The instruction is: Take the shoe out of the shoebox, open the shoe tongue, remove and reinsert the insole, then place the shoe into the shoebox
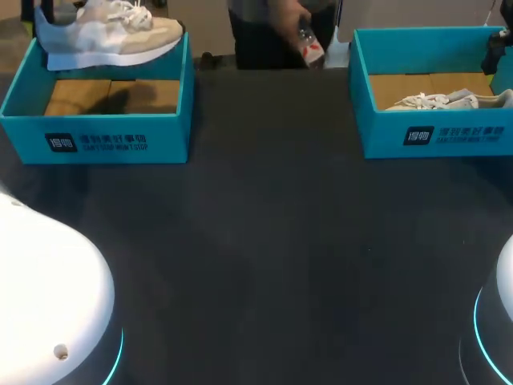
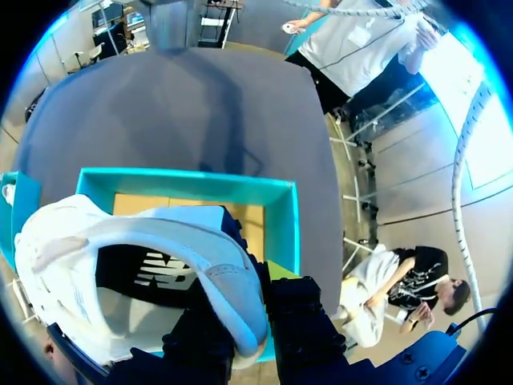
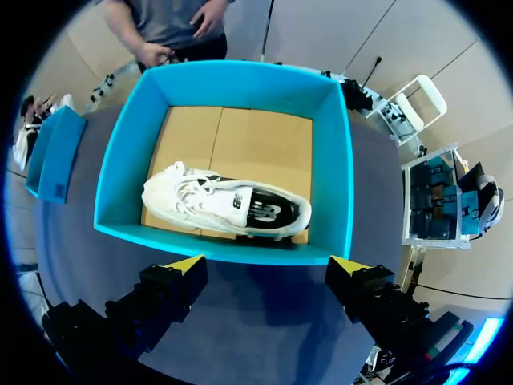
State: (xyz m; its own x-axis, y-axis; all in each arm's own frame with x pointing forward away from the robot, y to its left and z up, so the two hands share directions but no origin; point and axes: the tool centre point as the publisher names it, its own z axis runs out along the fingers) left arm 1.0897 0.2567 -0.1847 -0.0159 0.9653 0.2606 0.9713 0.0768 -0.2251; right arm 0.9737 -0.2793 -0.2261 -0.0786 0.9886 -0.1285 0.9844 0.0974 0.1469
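Observation:
My left gripper (image 2: 255, 311) is shut on the heel collar of a white and beige sneaker (image 2: 120, 265), which hangs above the left teal shoebox (image 2: 284, 216). From the head view this shoe (image 1: 112, 36) is level with the rim of that box (image 1: 96, 136), toe toward the middle. A second white sneaker (image 3: 224, 204) sits upright on the cardboard floor of the right teal shoebox (image 3: 128, 160). My right gripper (image 3: 267, 265) hovers open above that box's near wall, its yellow tips wide apart and holding nothing. The right box (image 1: 433, 136) stands at the table's far right.
The dark table (image 1: 272, 241) stretches between the two boxes and toward the near edge. My arms' white bases (image 1: 48, 305) sit at the near left and near right corners. Part of my right arm (image 1: 498, 48) shows over the right box.

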